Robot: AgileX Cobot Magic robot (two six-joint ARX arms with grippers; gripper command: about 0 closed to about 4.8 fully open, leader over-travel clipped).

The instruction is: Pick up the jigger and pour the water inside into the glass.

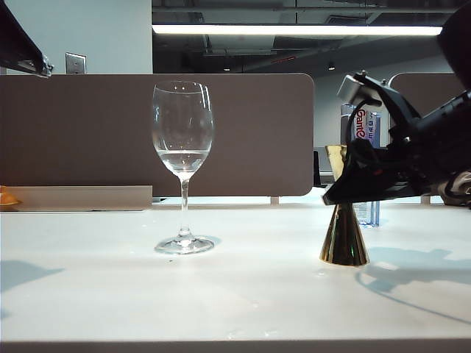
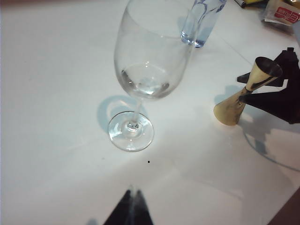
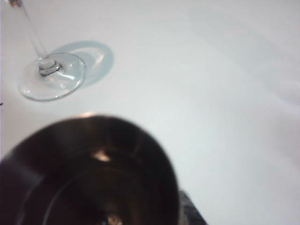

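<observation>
You are at the very start of the job: the jigger (image 1: 344, 234) stands upright on the white worktop (image 1: 96, 294), well to the right of the glass (image 1: 182, 140), and nothing has been lifted or tipped. Your right hand (image 1: 352, 180) is at the jigger's waist, the narrow pinch between its two cones, with its fingers spread to either side; I judge them not yet clamped, since the jigger's base sits flat on the worktop. Closing, lifting, carrying across and pouring are all left to do.

Your left hand (image 2: 130, 211) hangs back from the glass with only its dark tip showing, its fingers closed together.

The jigger is polished gold metal, an hourglass with a small upper cup and a taller flared lower cone; that smooth, tapering surface will likely want a firm grip right at the waist. Its dark mouth fills the lower left of the right wrist view, too blurred to show the water.

The glass is thin and clear, with a rounded bowl, a slender stem and a round foot (image 3: 51, 79). A little clear liquid already sits in its bowl.
</observation>
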